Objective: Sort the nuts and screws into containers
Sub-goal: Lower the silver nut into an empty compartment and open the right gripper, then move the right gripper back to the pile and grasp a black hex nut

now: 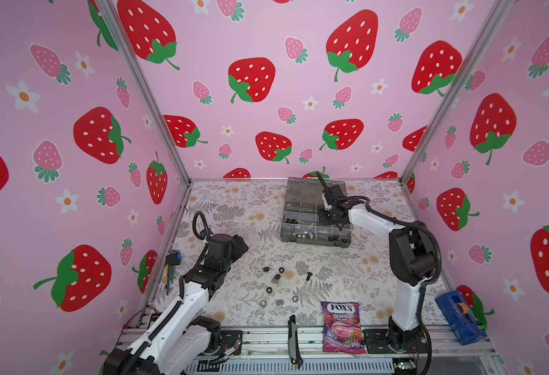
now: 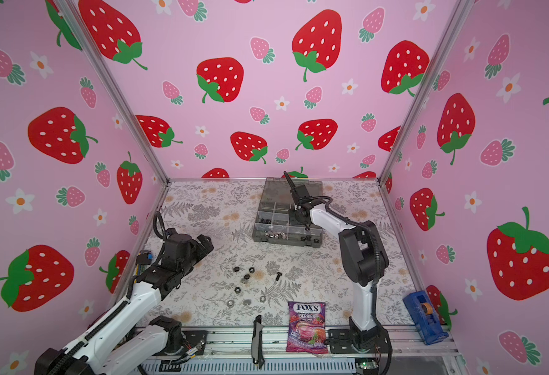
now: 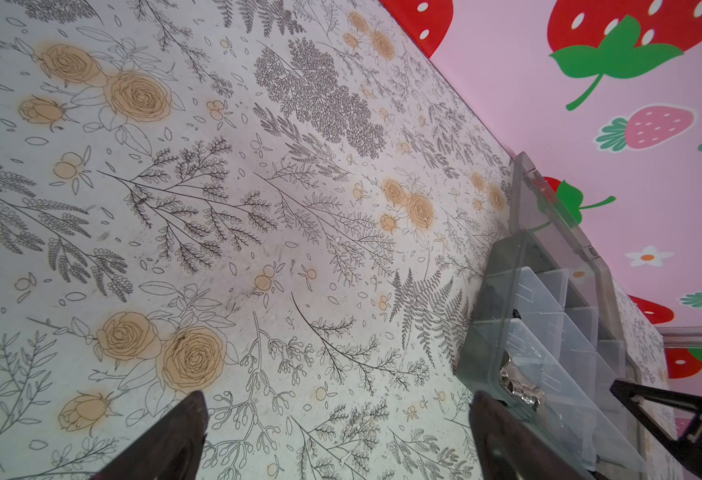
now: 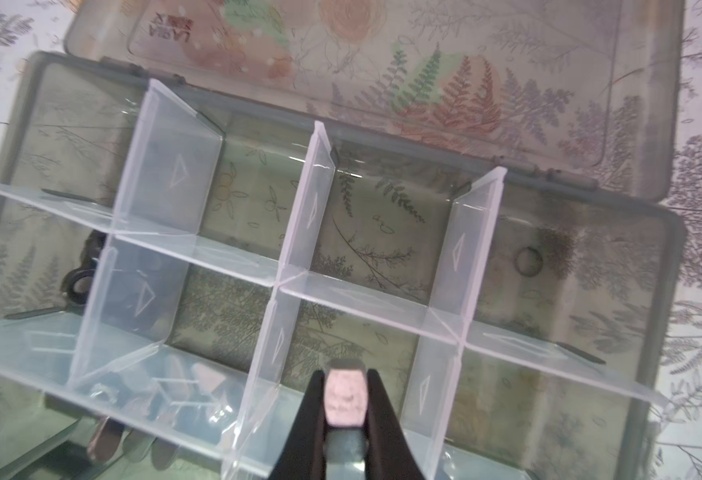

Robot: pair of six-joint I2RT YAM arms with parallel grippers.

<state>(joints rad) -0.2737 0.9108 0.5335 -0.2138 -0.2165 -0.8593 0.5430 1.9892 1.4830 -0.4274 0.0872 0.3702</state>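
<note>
The smoky grey organiser box (image 1: 315,241) stands open at the back of the table, lid back, its containers (image 4: 237,208) split by clear dividers. My right gripper (image 4: 346,376) hangs over the box's middle and is shut on a silver hex nut (image 4: 346,395). Black nuts (image 4: 79,282) lie in one compartment and silver winged nuts (image 3: 521,384) in another. Several loose nuts (image 1: 277,277) and one black screw (image 1: 309,275) lie mid-table in both top views. My left gripper (image 3: 341,399) is open over bare table left of the box, holding nothing.
A purple candy bag (image 1: 343,324) and a black utility knife (image 1: 294,337) lie at the front edge. A blue plastic box (image 1: 460,318) sits at the front right. Hex keys (image 1: 171,266) lie along the left wall.
</note>
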